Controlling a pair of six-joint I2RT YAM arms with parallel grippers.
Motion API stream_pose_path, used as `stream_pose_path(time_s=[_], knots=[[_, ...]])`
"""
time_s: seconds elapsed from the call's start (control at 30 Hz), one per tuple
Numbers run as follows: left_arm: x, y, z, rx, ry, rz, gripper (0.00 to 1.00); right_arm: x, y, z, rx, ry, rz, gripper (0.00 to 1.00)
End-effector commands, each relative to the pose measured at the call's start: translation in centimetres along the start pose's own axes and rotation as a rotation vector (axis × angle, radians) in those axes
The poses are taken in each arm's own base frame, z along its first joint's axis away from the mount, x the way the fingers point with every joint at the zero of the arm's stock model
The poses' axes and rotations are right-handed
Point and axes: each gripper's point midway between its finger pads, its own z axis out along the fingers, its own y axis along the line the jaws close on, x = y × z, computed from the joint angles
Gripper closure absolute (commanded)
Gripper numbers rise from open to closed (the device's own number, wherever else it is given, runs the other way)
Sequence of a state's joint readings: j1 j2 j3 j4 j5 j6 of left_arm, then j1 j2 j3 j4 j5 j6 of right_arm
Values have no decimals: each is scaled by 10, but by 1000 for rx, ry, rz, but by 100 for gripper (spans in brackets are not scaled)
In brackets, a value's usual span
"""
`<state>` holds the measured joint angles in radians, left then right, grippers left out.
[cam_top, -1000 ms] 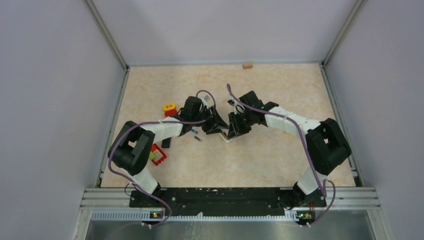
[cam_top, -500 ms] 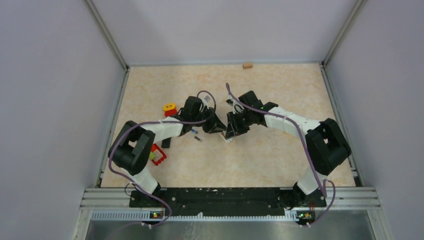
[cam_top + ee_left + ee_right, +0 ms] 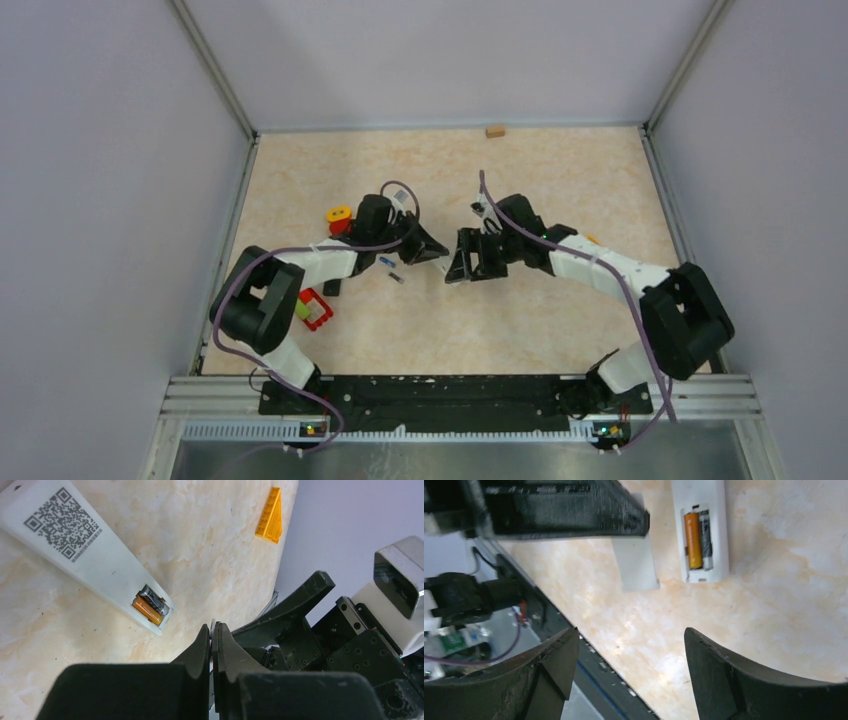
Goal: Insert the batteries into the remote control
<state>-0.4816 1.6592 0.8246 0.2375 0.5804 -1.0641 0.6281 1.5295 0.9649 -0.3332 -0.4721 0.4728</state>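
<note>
Remote (image 3: 85,555) is lying face-down, showing 2 batteries (image 3: 698,539) inside; L hand (image 3: 213,640) is squeezing shut, R hand (image 3: 629,637) gaping open.

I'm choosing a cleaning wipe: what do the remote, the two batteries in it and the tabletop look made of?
Remote: likely white matte plastic; even, dull shell with a printed code. Orange battery and dark battery: glossy wrapped sleeves, probably metal beneath. Table: smooth beige marbled surface, likelier laminate than stone; cannot tell.
</note>
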Motion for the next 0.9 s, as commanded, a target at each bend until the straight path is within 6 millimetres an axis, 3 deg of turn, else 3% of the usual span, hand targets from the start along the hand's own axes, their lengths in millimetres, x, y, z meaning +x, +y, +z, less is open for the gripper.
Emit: stream_pose_path(time_s=[0.0,0.13,0.3,0.47,0.6,0.77,0.87], knots=[[-18,-40,-20,132,-110,15,100,-35,51,-37,-172,-252,146,22],[-23,-59,-32,204,-162,-25,100,-52,74,-65,-320,-423,321,22],[-25,-83,-49,288,-205,-80,100,-63,72,-86,-316,-532,430,24],[-27,-102,-65,337,-239,-105,100,-67,76,-89,-347,-567,451,28],[-22,-113,-75,366,-234,-103,100,-68,80,-86,-427,-589,483,39],[-15,-116,-81,358,-209,-129,100,-67,96,-89,-540,-612,472,52],[-11,-118,-83,379,-198,-149,100,-69,104,-92,-584,-625,459,54]])
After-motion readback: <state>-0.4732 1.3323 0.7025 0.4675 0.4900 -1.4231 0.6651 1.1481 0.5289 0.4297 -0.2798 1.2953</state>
